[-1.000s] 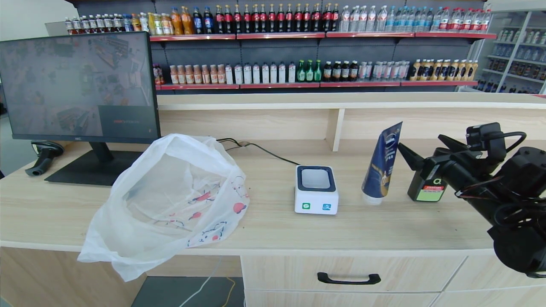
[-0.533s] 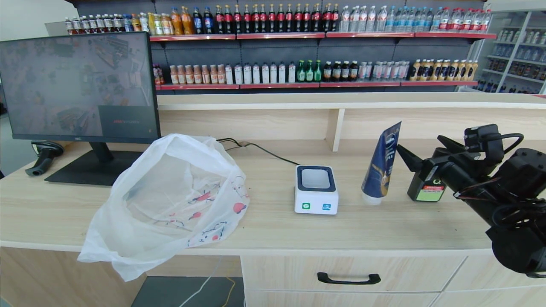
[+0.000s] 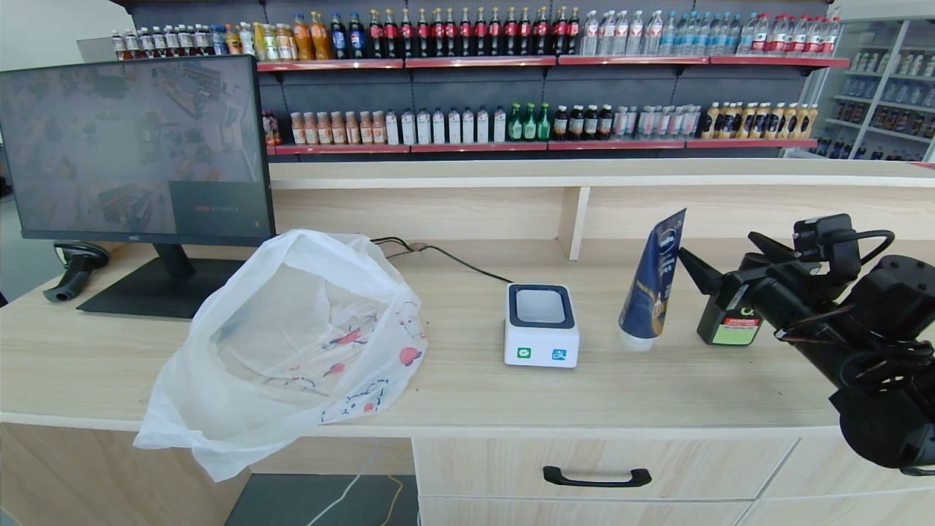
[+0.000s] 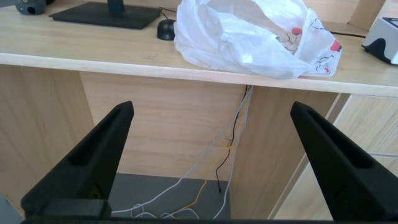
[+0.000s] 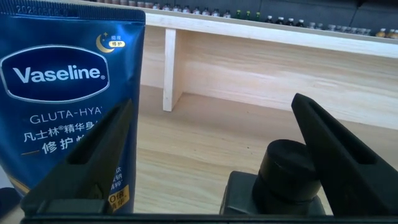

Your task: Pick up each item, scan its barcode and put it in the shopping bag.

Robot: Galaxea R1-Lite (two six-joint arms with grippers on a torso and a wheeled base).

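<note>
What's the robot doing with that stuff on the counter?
It is working a shop checkout. Its right gripper is open at the cap of a small dark bottle with a green label, beside a standing blue tube, and has not closed on it. The white scanner and the shopping bag sit on the counter; the bag looks empty. The left gripper hangs open below the counter's edge.
</note>
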